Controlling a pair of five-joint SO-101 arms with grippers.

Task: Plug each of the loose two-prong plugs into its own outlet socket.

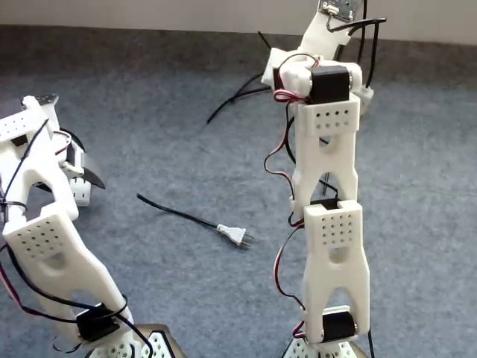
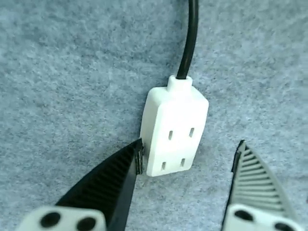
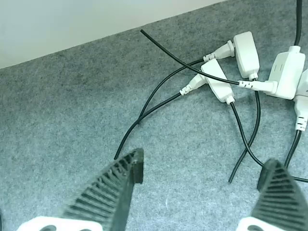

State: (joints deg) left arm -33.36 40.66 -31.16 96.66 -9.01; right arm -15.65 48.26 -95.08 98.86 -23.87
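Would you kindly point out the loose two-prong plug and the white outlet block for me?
loose two-prong plug [image 1: 233, 234]: high view, on its white body behind the prongs.
white outlet block [image 2: 175, 126]: left wrist view, on its socket face.

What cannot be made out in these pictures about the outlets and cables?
High view: the right arm covers most of the plug cluster.
Left wrist view: the outlet block's black cable runs off the edge; its end is unseen.
Right wrist view: one white plug is cut by the edge.
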